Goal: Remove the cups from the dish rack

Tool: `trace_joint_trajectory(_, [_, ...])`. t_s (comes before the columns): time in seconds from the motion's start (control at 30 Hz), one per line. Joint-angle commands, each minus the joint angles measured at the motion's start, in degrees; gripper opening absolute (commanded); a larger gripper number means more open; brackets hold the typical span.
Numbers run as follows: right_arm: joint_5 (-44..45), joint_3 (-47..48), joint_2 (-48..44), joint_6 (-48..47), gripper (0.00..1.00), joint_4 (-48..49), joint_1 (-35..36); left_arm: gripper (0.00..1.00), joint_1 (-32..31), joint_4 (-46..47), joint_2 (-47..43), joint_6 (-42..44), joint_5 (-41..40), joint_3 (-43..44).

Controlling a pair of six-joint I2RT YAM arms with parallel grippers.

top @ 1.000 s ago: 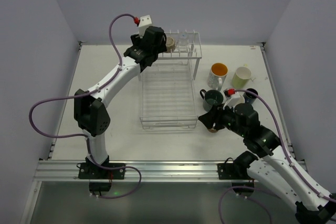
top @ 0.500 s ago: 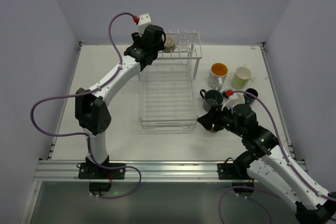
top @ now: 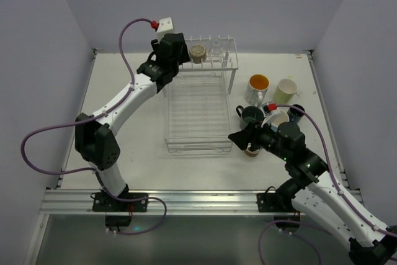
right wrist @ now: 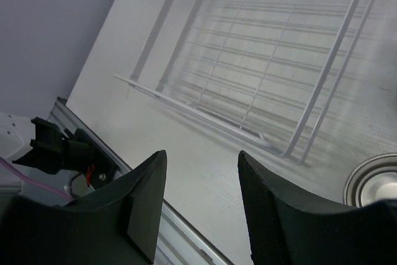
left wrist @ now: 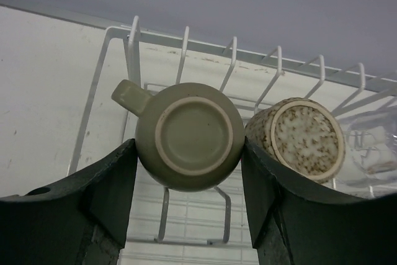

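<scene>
The white wire dish rack (top: pixel 197 116) stands mid-table, its upper shelf (top: pixel 223 66) at the far end. My left gripper (top: pixel 169 59) is at the shelf's left end. In the left wrist view it (left wrist: pixel 188 147) is shut on the small olive cup (left wrist: pixel 189 133), which has its base toward the camera, with both fingers touching its sides. A tan speckled cup (left wrist: pixel 302 138) (top: pixel 198 52) and a clear glass (left wrist: pixel 371 147) (top: pixel 216 46) stand next to it on the shelf. My right gripper (top: pixel 238 136) (right wrist: pixel 201 156) is open and empty by the rack's near right corner. A brown cup (top: pixel 250 149) stands just right of it.
Right of the rack stand a white cup with orange inside (top: pixel 257 87), a pale yellow-green cup (top: pixel 285 90), a dark green cup (top: pixel 251 116), a light cup (top: pixel 279 118) and a dark one (top: pixel 296 111). The lower basket (right wrist: pixel 273 60) holds nothing. Walls close three sides.
My left arm has swung left and its gripper has shifted a little left, uncovering the tan cup. My right gripper has moved slightly up and left.
</scene>
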Motion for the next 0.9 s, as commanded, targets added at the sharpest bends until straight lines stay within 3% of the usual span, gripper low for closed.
trace_joint_trajectory(0.0, [-2.2,-0.2,-1.5,2.2,0.54,9.1,0.0,0.29,0.6,8.7,-10.3,1.7,2.1,-3.1])
trace_joint_trajectory(0.2, [-4.6,-1.0,-1.3,6.7,0.62,23.5,0.0,0.28,0.6,11.7,-21.9,-1.8,13.3,-11.8])
trace_joint_trajectory(0.4, [-10.4,0.8,4.2,11.3,0.73,40.3,0.0,0.27,0.6,21.1,-35.8,-12.5,32.9,-26.5])
trace_joint_trajectory(0.53, [-17.8,5.6,9.4,8.9,0.71,44.2,0.1,0.25,0.5,29.9,-43.1,-22.4,45.1,-36.4])
trace_joint_trajectory(0.6, [-18.8,7.6,11.9,8.2,0.69,46.9,0.3,0.25,0.3,35.0,-46.7,-27.7,47.0,-41.0])
trace_joint_trajectory(0.67, [-20.0,10.5,13.4,7.1,0.61,46.9,0.4,0.26,-0.2,37.2,-49.2,-32.0,48.6,-44.7])
trace_joint_trajectory(0.87, [-20.1,18.1,20.0,3.3,0.60,43.7,2.7,0.26,-1.9,42.6,-51.6,-39.3,50.2,-50.0])
